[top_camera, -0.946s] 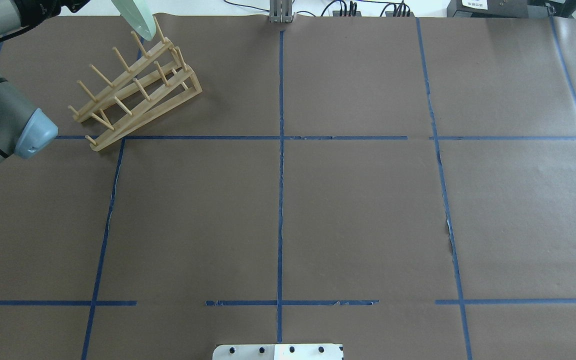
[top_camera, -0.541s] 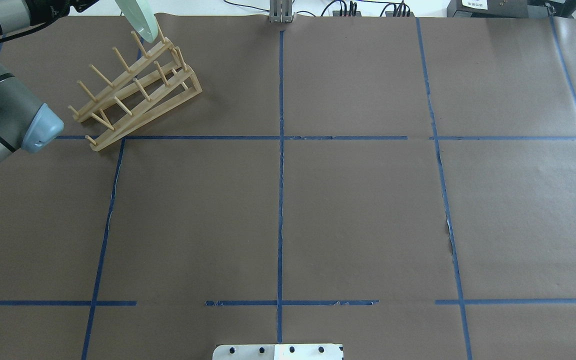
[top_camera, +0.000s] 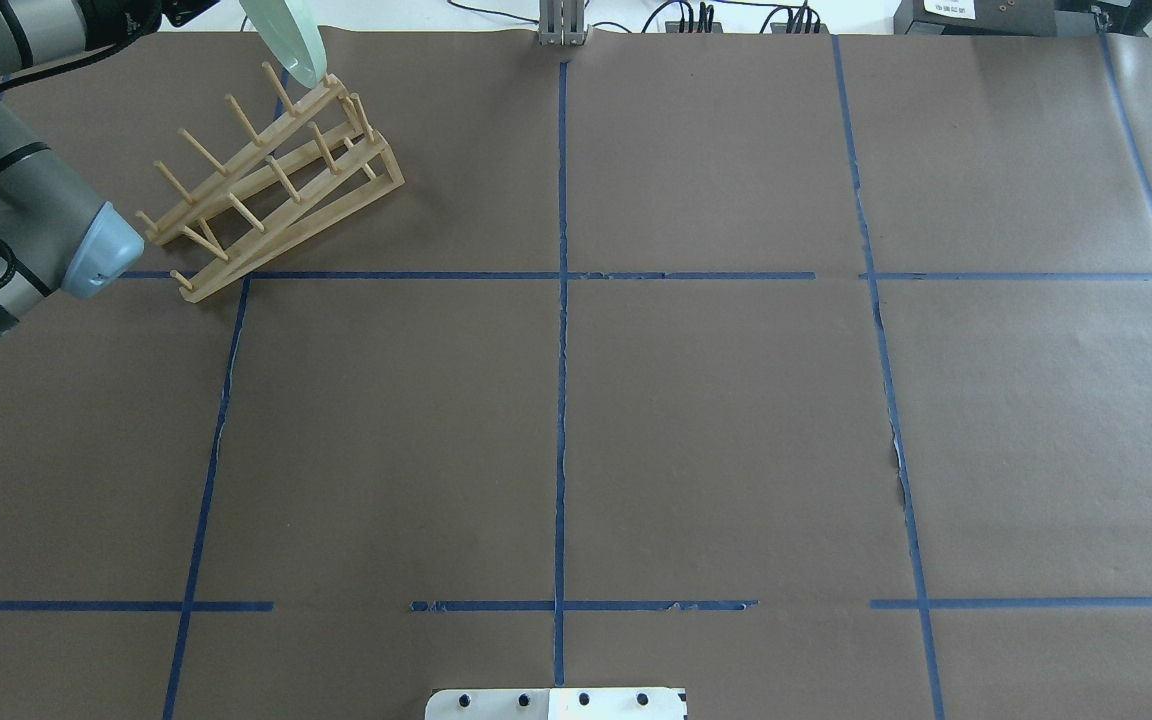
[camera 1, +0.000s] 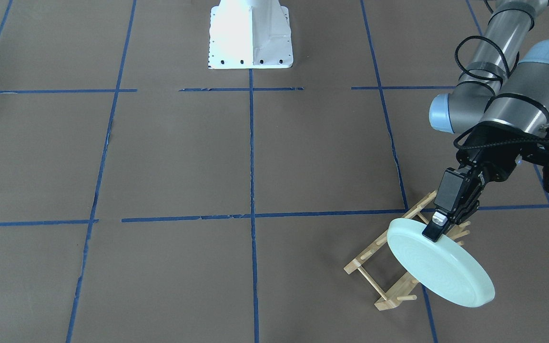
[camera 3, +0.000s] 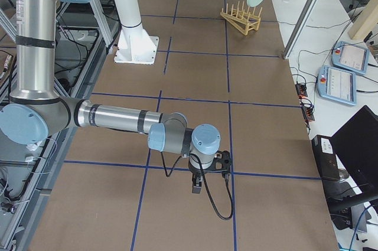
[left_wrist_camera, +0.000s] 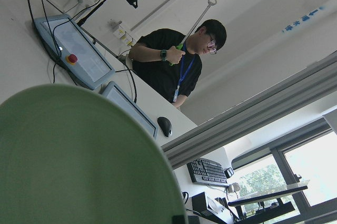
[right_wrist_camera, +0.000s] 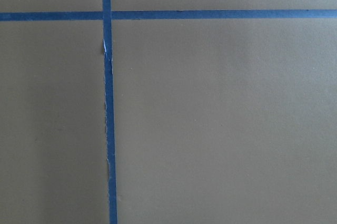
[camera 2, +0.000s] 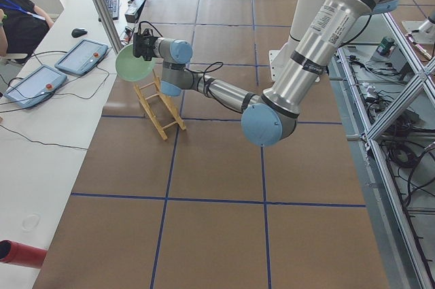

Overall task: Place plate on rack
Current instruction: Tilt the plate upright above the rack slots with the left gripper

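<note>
Mint-green and tilted on edge, the plate (camera 1: 439, 267) hangs in the air over the end of the rack (top_camera: 293, 236) that is farthest from the robot's base. It is not yet seated between any pegs. From the side views its lower edge seems to clear the wood, though whether it brushes a peg is hard to tell.

Over the last second the plate (top_camera: 291, 45) has slid a little sideways in the overhead view, along the line of the rails toward the last pegs, and the left arm's elbow has swung in the same direction. The rack itself has not shifted. I judge this to be the lining-up step: the carry is nearly done, and lowering and letting go are still to come.

The left gripper (camera 1: 434, 229) has its jaws closed on the plate's upper rim, with one finger lying across the inner face. The right gripper (camera 3: 196, 187) hangs low over the table (top_camera: 716, 430), well apart from the rack. Only the far side view shows it, so I cannot tell how its jaws stand.

By count there is one plate and one rack, which has two rails, each with a row of pegs. There are two arms, and only the left one is at work. One operator (left_wrist_camera: 176, 63) shows in the left wrist view.
</note>
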